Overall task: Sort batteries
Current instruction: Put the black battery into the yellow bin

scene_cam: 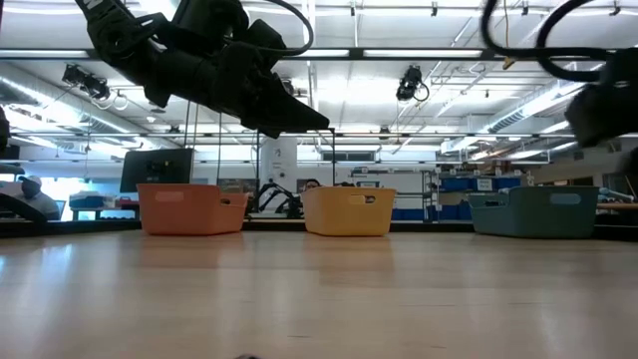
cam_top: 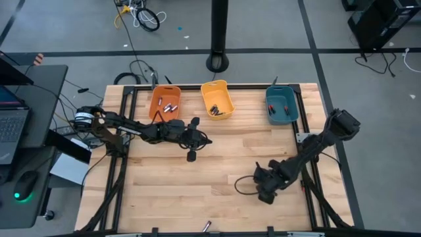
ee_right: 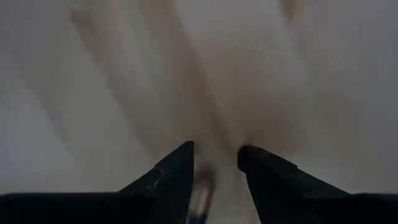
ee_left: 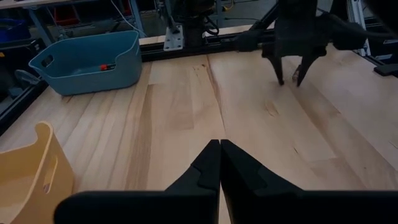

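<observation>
Step in hand, by my reading: between picks, hunting for the next loose cell.

- The three bins sit along the far edge of the bench (cam_top: pixel 171 191). The orange bin (cam_top: pixel 158 92) is nearest the far left corner and has a few batteries (cam_top: pixel 172 107) in it. The yellow bin (cam_top: pixel 214 85) at mid-edge holds several more. The teal bin (cam_top: pixel 281 120) toward the far right corner shows one or two.
- My left arm reaches in from the left edge and is held stretched well above the bench in front of the orange and yellow bins. My left gripper (ee_left: pixel 219 149) is raised clear of the wood, fingers pressed together, nothing between them.
- The middle of the bench is bare wood. One small object (cam_top: pixel 206 226) lies at the near edge about midway along. It may be a stray cell, but it is too small to be sure.
- My right arm comes in from the right edge, elbow bent, wrist dropped toward the near right part of the bench. My right gripper (ee_left: pixel 290 79) points down just above the surface with its fingers parted. My own wrist view shows a smear low in the gap, and I cannot tell whether it is a battery.

Next move, as I judge it: confirm whether a cell lies under the right fingers, then close squarely across its barrel. Round cells roll from a skewed pinch.
</observation>
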Controlling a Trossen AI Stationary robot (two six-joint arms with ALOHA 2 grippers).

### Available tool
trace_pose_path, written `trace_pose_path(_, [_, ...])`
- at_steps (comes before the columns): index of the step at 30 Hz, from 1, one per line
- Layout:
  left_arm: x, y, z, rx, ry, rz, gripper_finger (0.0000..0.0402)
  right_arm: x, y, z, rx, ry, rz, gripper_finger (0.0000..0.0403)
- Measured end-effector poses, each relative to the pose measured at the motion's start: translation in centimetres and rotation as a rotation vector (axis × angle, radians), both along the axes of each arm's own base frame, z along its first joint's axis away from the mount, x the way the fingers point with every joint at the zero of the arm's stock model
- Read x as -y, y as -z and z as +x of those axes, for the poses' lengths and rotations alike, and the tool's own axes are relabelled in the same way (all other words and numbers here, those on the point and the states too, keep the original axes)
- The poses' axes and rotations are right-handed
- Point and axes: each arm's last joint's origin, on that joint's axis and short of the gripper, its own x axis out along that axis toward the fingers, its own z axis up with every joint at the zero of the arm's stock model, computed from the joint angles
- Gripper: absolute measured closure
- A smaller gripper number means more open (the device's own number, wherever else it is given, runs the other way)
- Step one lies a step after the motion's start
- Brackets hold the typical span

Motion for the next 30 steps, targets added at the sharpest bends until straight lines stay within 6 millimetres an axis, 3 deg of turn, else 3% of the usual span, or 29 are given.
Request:
trace_pose_path(8, [0.0, 0.0, 0.0, 0.000, -0.002, 0.001, 0.0385, 0.3, -0.7, 1.2, 0.040, -0.062, -0.030, 0.0355])
trace_pose_path(11, [0.0, 0.0, 0.0, 0.000, -0.002, 0.000, 0.0385, 0.0, -1.6, 1.7, 0.034, -0.040, -0.045, 0.0367])
trace_pose_path(16, [0.0, 0.0, 0.0, -0.001, -0.002, -0.001, 0.0385, -1.5, -3.7, 2.4, 0.037, 0.008, 0.039, 0.0327])
trace_pose_path(24, [0.0, 0.0, 0.0, -0.002, -0.003, -0.003, 0.0385, -4.3, -4.0, -0.2, -0.031, 0.114, 0.061, 0.0225])
trace_pose_path(30, [0.0, 0.0, 0.0, -0.002, -0.003, -0.003, 0.0385, -4.4, -3.2, -1.9, -0.092, 0.130, 0.002, 0.0214])
